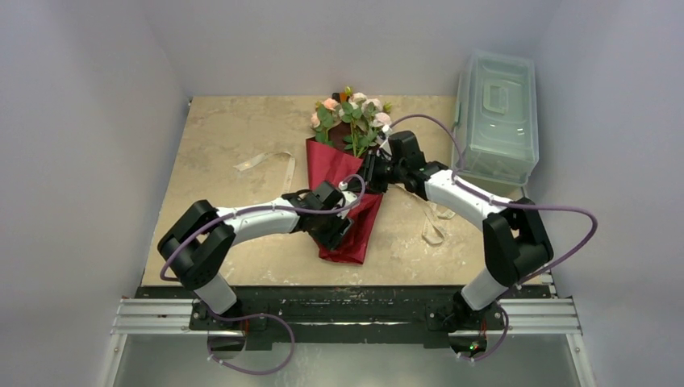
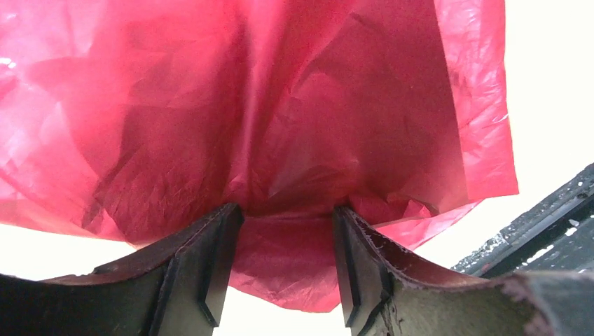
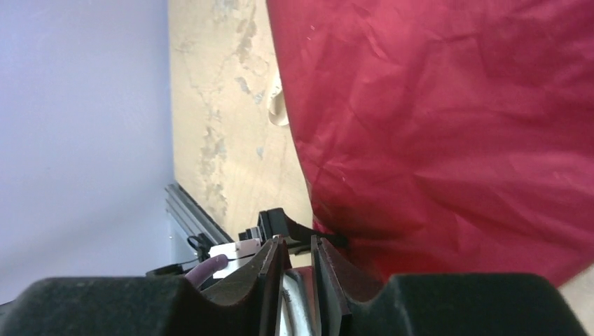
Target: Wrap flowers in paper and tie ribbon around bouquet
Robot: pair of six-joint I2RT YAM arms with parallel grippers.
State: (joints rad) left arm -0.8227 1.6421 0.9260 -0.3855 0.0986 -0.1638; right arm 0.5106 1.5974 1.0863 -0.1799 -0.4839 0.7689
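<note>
The bouquet lies in the middle of the table, a red paper cone with its tip toward me. The flowers, pink, peach and white blooms with green leaves, stick out of its far end. My left gripper is on the cone's lower half; in the left wrist view its fingers stand on either side of a bunched fold of paper that touches both. My right gripper sits at the cone's right edge, its jaws a narrow gap apart with nothing gripped. The cream ribbon runs out flat on both sides of the cone.
A clear plastic lidded box stands at the back right. The ribbon's right end loops near the right arm. Metal rails line the near table edge. Grey walls enclose the table on three sides.
</note>
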